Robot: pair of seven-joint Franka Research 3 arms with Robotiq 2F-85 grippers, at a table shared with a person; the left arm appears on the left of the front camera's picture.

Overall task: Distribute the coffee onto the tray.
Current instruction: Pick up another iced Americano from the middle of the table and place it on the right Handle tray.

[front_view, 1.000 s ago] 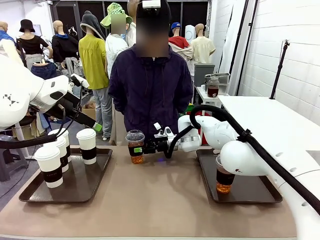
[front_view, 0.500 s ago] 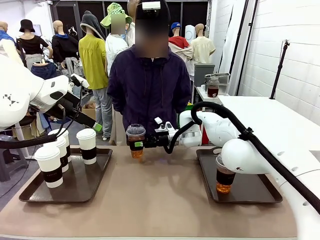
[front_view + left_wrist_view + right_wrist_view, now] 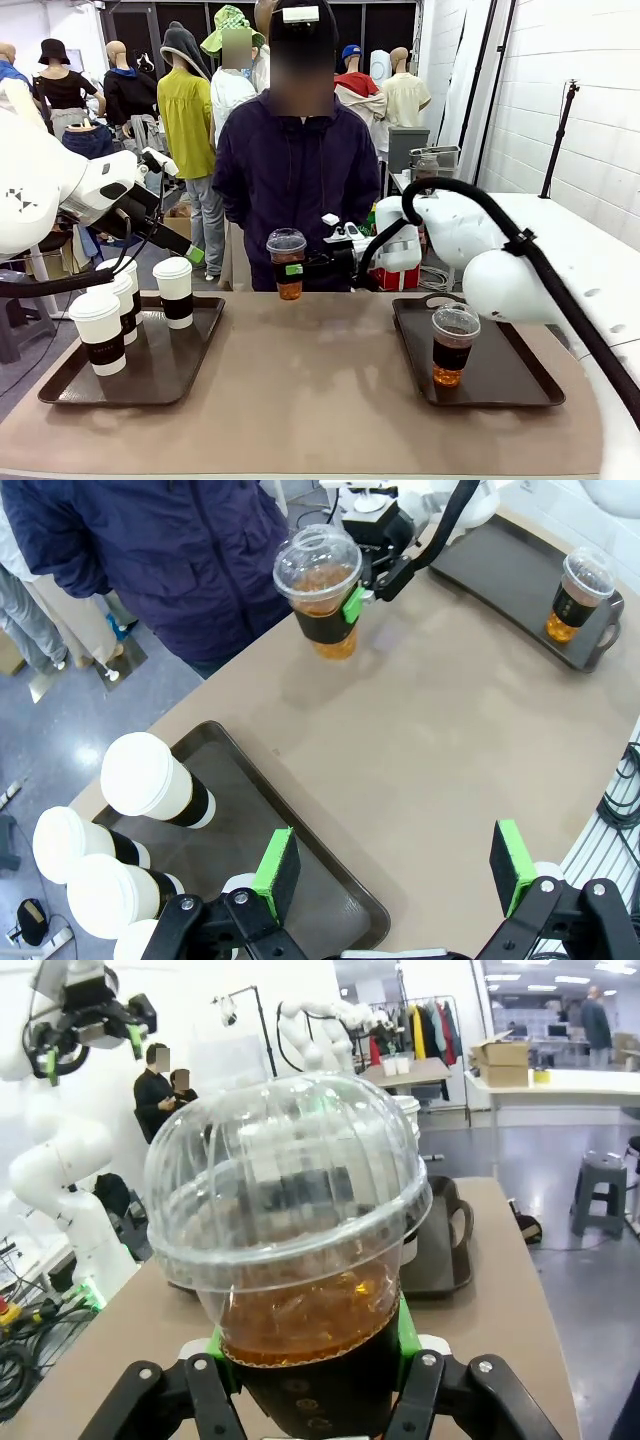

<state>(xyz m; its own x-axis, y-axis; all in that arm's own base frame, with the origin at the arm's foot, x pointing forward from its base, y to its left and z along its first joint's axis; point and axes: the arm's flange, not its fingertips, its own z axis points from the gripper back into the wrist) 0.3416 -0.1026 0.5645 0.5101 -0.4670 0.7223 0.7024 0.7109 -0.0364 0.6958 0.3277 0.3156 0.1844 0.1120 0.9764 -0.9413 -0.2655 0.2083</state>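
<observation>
front: right gripper [image 3: 300, 268] clamped on a clear dome-lidded cup [image 3: 288, 263], held in the air above the table's far edge, in front of the person. second clear cup [image 3: 453, 345] stands on the right tray [image 3: 520, 385]; white sleeved cups [image 3: 175, 291] on the left tray [image 3: 60, 385].

left wrist: left gripper [image 3: 398, 866] fingers apart, nothing between them, above the left tray's corner.

right wrist: green pads [image 3: 404, 1332] pressed on the cup's sleeve.

Bare tabletop [image 3: 320, 390] between left tray [image 3: 60, 385] of white cups [image 3: 175, 290] and right tray [image 3: 520, 385].
</observation>
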